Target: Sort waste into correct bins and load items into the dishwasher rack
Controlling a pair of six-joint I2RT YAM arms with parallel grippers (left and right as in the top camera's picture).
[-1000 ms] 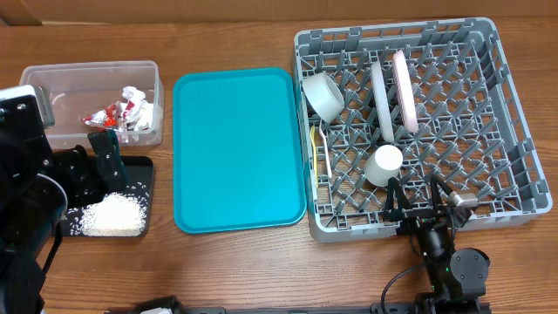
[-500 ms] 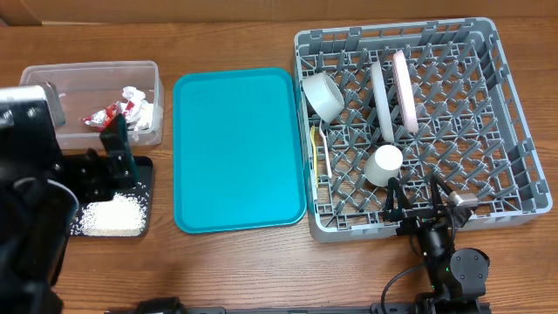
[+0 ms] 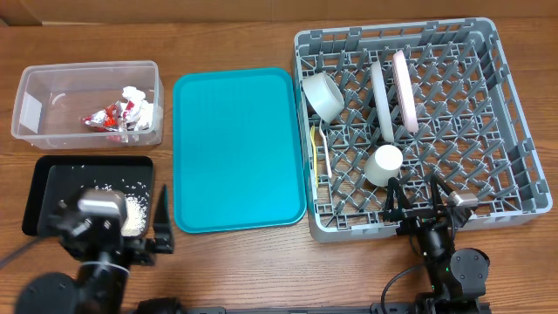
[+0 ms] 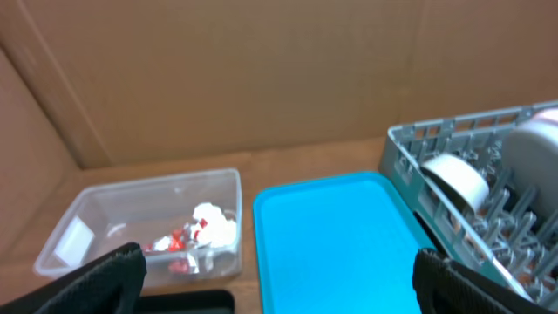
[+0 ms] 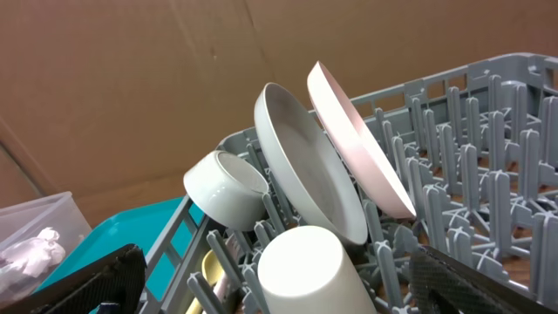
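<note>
The clear tub holds crumpled white napkins and the red-and-white sachet; it also shows in the left wrist view. The black tray holds white rice, partly hidden by my left arm. The dishwasher rack holds the grey bowl, the grey-green plate, the pink plate, the white cup and the yellow utensil. My left gripper is open and empty high above the front of the black tray. My right gripper is open and empty at the rack's front wall, just in front of the cup.
The teal serving tray lies bare between the bins and the rack, and shows in the left wrist view. Brown cardboard walls stand behind the table. Bare wood runs along the front edge.
My left arm has pulled back from over the clear tub and black tray toward the table's front edge, uncovering both bins. The right arm has not moved.
</note>
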